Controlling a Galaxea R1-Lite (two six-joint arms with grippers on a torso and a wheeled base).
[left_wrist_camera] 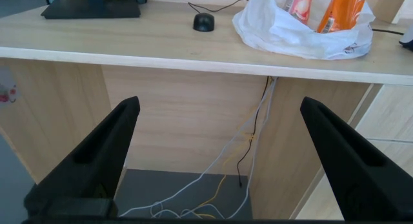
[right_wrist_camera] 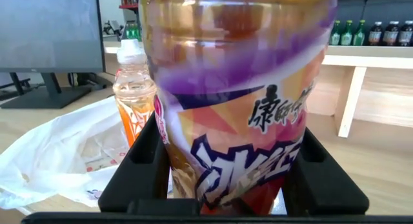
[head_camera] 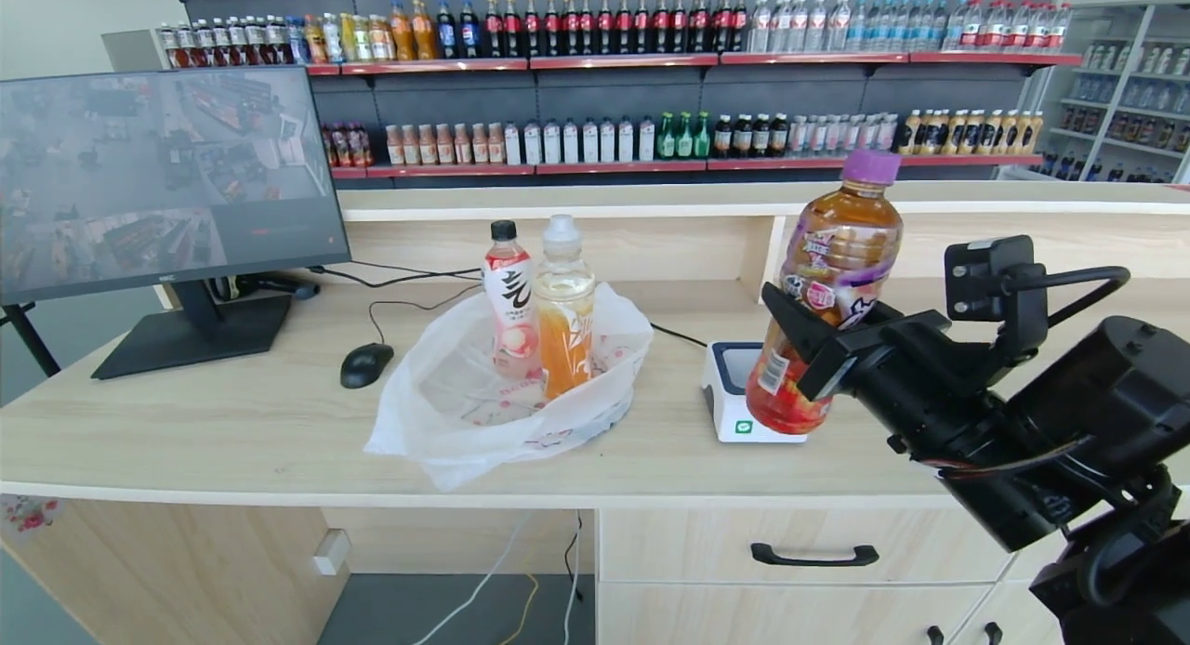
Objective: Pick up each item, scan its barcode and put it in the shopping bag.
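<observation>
right pincer [head_camera: 807, 340] grips purple-capped bottle [head_camera: 837, 264] above the scanner [head_camera: 734, 394].

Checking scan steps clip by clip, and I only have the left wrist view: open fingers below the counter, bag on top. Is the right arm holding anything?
Observer: Yes. The right gripper is shut on a purple-capped bottle, held upright.
Operator: Where is it relative to the scanner?
Observer: In the head view its base overlaps the white scanner, to the right of the bag.
Operator: What caps do the bagged bottles have?
Observer: There is a black-capped bottle and a white-capped bottle, both upright.
</observation>
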